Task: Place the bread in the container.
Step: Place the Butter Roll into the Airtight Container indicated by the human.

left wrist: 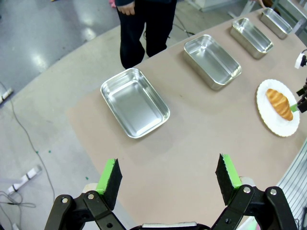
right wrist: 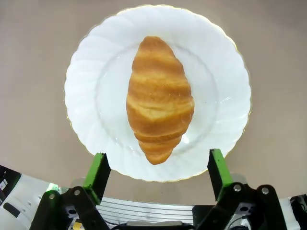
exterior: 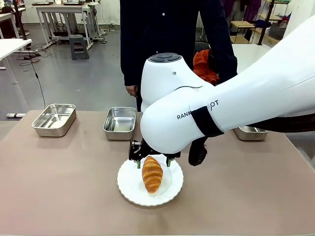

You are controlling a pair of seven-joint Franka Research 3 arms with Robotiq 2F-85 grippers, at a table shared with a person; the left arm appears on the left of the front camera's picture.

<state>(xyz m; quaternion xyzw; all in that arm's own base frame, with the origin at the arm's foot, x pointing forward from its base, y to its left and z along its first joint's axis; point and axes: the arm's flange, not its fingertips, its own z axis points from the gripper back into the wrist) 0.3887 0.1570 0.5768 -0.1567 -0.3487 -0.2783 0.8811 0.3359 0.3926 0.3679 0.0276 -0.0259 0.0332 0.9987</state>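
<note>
While the bread (right wrist: 159, 99) lies lengthwise ahead on the plate (right wrist: 86, 76) | right pincer (right wrist: 158, 172) is held apart above it | nearer arm: right.

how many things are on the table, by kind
steel trays: 4, best seen in the left wrist view
white plate: 1
croissant: 1, lying on the plate
total: 6
</note>
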